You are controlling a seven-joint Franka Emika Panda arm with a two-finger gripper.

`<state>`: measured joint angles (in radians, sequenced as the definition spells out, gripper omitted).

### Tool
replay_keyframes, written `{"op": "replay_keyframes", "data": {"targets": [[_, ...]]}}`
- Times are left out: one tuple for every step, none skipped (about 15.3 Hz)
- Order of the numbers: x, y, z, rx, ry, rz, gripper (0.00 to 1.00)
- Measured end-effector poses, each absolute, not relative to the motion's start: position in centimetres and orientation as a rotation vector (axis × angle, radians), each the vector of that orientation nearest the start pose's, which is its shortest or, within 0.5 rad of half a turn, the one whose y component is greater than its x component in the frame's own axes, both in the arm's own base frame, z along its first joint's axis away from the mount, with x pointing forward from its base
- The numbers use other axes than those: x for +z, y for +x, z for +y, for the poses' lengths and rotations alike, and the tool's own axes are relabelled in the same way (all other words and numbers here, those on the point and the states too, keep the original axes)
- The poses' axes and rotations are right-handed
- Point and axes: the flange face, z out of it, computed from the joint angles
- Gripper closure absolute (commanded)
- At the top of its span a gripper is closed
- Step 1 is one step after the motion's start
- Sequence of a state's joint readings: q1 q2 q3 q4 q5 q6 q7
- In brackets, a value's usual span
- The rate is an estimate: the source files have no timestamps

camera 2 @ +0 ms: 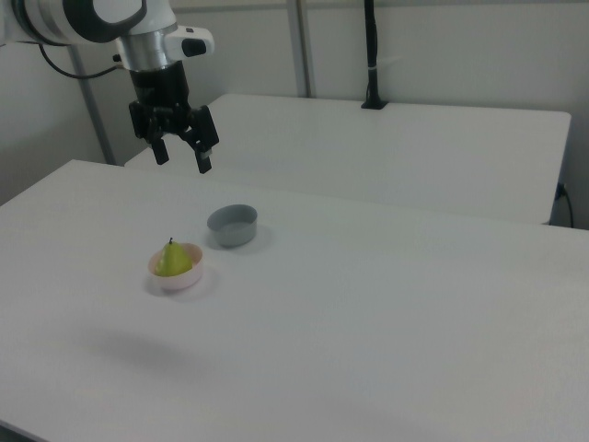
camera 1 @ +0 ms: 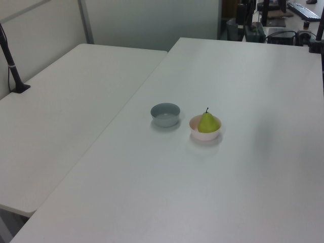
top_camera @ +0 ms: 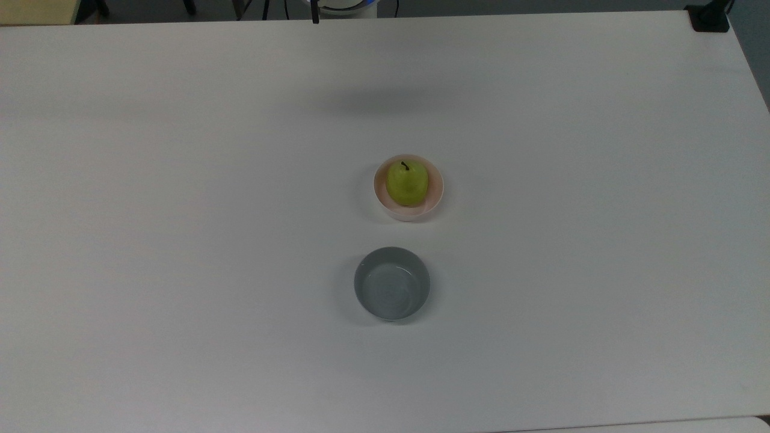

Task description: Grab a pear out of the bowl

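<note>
A yellow-green pear (top_camera: 407, 183) (camera 1: 207, 123) (camera 2: 172, 261) with a short dark stem stands upright in the pale pink bowl (top_camera: 437, 195) (camera 1: 204, 135) (camera 2: 176, 280) near the middle of the white table. In the right view my gripper (camera 2: 181, 157) hangs high in the air, up and slightly right of the pear, well apart from it. Its two black fingers are spread open with nothing between them.
An empty grey bowl (top_camera: 391, 283) (camera 1: 165, 114) (camera 2: 232, 225) sits close beside the pink one on the white table (top_camera: 180, 240). A second white table (camera 1: 61, 116) adjoins it. Black posts (camera 2: 371, 55) stand at the tables' far edges.
</note>
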<state>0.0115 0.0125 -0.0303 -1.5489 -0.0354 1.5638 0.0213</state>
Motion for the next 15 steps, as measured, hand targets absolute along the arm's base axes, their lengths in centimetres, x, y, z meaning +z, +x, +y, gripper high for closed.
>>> {"op": "replay_keyframes", "data": {"targets": [[62.7, 55.8, -1.4, -0.004, -3.177, 0.064, 0.00], [62.7, 55.8, -1.4, -0.004, -3.177, 0.062, 0.00], [62.7, 55.8, -1.2, -0.004, -3.177, 0.054, 0.00], [62.7, 55.8, -0.9, -0.004, -3.177, 0.040, 0.00], [62.7, 55.8, -0.3, -0.004, -3.177, 0.019, 0.00], [62.7, 55.8, 0.3, -0.004, -3.177, -0.001, 0.00], [62.6, 55.8, 1.1, -0.002, -3.177, -0.024, 0.00], [62.5, 55.9, 1.9, 0.002, -3.177, -0.046, 0.00], [62.3, 56.0, 2.6, 0.004, -3.177, -0.066, 0.00], [62.2, 56.1, 3.3, 0.001, -3.176, -0.085, 0.00], [61.9, 56.3, 3.9, -0.008, -3.175, -0.104, 0.00], [61.6, 56.5, 4.5, -0.008, -3.175, -0.121, 0.00], [61.3, 56.7, 5.2, -0.004, -3.174, -0.138, 0.00], [60.9, 56.8, 5.9, 0.003, -3.174, -0.158, 0.00], [60.6, 56.9, 6.8, 0.010, -3.173, -0.182, 0.00]]}}
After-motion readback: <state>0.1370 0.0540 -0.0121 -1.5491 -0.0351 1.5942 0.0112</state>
